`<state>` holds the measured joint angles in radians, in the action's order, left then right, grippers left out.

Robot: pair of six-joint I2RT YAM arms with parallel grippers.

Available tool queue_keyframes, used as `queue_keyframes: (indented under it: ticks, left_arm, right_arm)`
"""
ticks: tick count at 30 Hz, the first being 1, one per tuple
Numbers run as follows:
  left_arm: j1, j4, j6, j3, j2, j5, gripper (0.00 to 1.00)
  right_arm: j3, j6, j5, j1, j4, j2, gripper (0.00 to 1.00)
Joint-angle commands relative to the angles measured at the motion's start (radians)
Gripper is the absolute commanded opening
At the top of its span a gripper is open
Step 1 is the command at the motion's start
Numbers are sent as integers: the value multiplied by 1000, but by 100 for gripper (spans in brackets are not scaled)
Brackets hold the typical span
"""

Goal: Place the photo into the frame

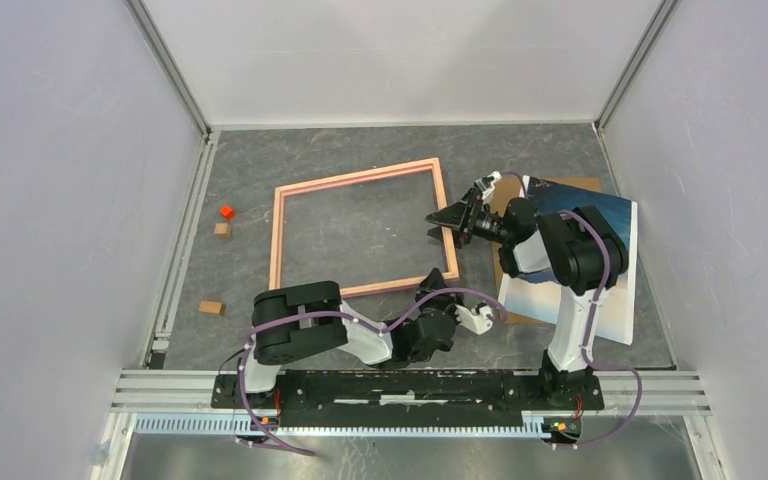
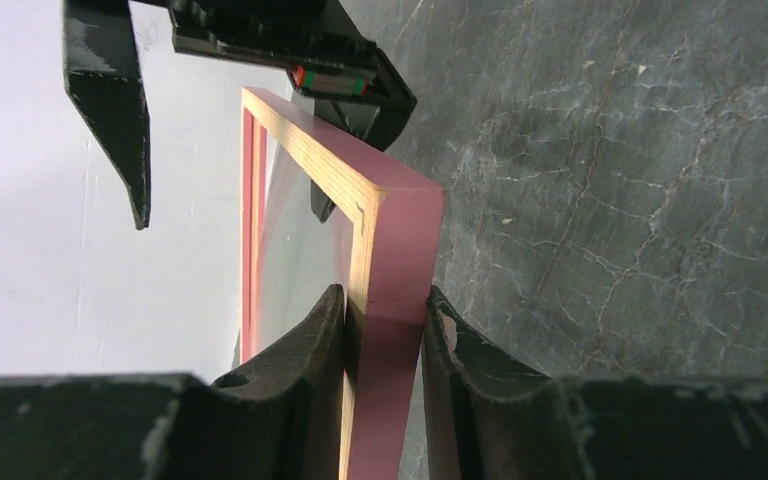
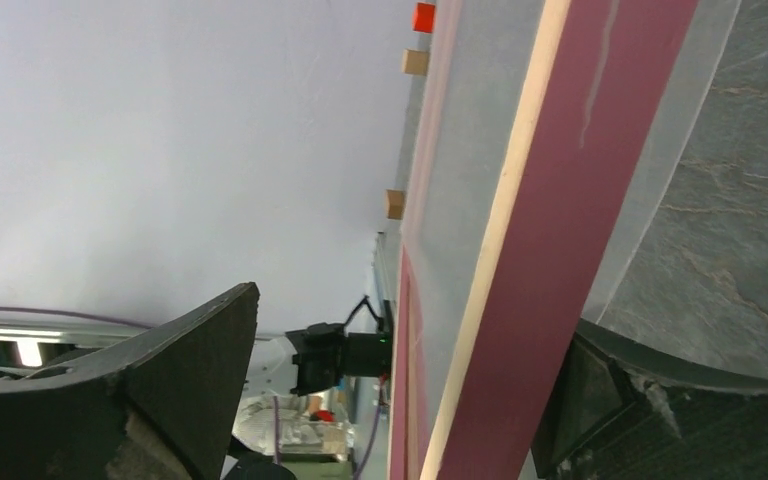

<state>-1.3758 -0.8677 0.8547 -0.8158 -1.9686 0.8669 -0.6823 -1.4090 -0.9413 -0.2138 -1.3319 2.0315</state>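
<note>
Centrally on the table (image 1: 260, 160) the frame (image 1: 277, 240) is tilted up at its right end, the photo (image 1: 615, 225) well to its right, while the left gripper (image 2: 385, 300) clamps its near rail and the right gripper (image 3: 410, 320) gapes wide astride its right rail.

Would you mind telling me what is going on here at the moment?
The left gripper is clamped on the near right corner of the pink frame. The right gripper is open, its fingers straddling the frame's right rail. The photo lies off to the right on a brown board, partly under the right arm, not yet in the frame.
</note>
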Motion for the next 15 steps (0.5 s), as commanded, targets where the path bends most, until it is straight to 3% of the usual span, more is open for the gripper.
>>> queue_keyframes:
  ticks: [1,4,9,15]
  left_arm:
    - [-4,-55,-196,-19,26,33,18]
    - [-4,-105,-207,5,56,47,16]
    - [-5,-186,-184,25,95,95,11]
    - [-4,-93,-290,69,226,44,12]
  right_arm:
    - [-10,349,35,49,328,-167,98]
    - [-70,639,110,88,697,-256,98]
    - [-53,654,121,152,753,-278,98]
    - [-21,558,142,150,691,-294,98]
